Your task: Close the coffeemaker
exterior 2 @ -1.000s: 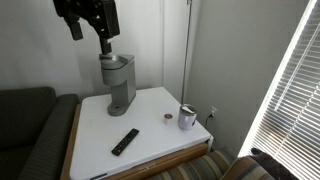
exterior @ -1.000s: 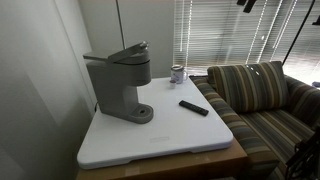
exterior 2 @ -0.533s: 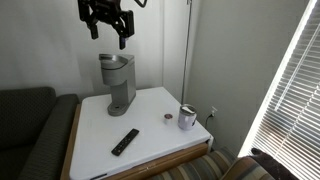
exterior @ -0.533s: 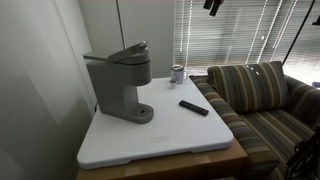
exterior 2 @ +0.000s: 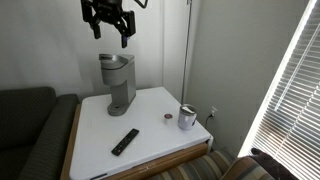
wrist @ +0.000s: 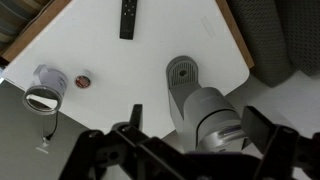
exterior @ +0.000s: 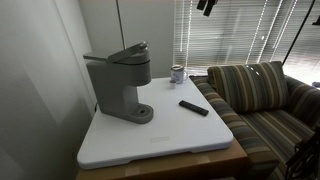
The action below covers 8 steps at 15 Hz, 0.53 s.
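The grey coffeemaker (exterior: 120, 85) stands at the back of the white table (exterior: 160, 140), and its hinged top lid (exterior: 126, 52) is tilted up. It shows in both exterior views (exterior 2: 118, 82). My gripper (exterior 2: 109, 22) hangs high above the coffeemaker, open and empty, well clear of the lid. In an exterior view only its tip (exterior: 207, 6) shows at the top edge. In the wrist view the coffeemaker's head (wrist: 210, 112) lies below, between my gripper's (wrist: 200, 120) two spread fingers.
A black remote (exterior: 194, 107) (exterior 2: 125, 141) (wrist: 128, 18) lies on the table. A metal cup (exterior: 178, 73) (exterior 2: 187, 117) (wrist: 43, 90) stands near a corner, a small round piece (wrist: 84, 80) beside it. A striped couch (exterior: 265, 100) flanks the table. A wall stands behind the machine.
My gripper has moved sideways at height to a spot over the coffeemaker; in the last half second it barely shifted. The lid has not moved.
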Available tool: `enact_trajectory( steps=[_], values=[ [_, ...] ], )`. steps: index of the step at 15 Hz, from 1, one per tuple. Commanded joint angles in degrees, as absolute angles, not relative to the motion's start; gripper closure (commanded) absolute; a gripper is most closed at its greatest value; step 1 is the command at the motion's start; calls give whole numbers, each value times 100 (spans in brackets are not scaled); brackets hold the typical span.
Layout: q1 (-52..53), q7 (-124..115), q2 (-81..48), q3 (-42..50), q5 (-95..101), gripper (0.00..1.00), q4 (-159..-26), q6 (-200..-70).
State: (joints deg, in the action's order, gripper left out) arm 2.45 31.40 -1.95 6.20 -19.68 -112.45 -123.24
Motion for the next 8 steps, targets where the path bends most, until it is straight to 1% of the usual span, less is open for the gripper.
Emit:
enact_trajectory(
  steps=[1, 4, 5, 6, 7, 8],
  values=[
    [83, 3403, -924, 323, -2176, 0, -10487, -12391],
    [28, 3613, -1686, 51, -2151, 0, -9523, -12236],
    [226, 3643, -1959, 182, -2091, 0, -9155, -12149],
    [17, 3627, -2187, -135, -1969, 0, -8832, -12117],
    [24, 3525, -2405, -202, -1844, 0, -8501, -12073],
    [-8, 3392, -1864, -231, -1873, 0, -9294, -12350]
  ],
)
